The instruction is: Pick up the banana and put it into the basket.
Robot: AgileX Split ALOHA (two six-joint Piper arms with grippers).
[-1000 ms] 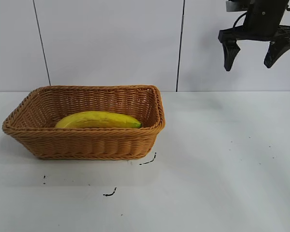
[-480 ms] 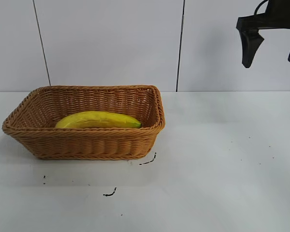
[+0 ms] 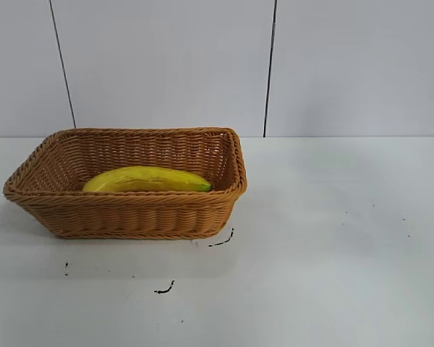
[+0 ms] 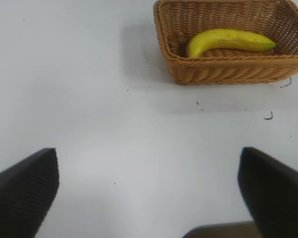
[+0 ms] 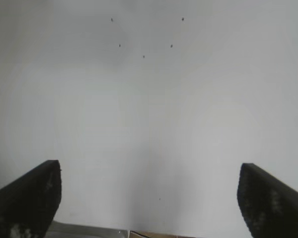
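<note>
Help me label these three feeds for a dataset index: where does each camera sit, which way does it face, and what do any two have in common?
Exterior view: above the table, angled slightly down, facing the orange-brown woven wicker basket with the long yellow banana inside; only a dark sliver of the right arm at the right edge.
Left wrist view: on the left arm, looking down across the white table; open left gripper fingers frame it.
Right wrist view: on the right arm, over bare table; open right gripper.
Shared: exterior and left wrist views both show basket and banana.
</note>
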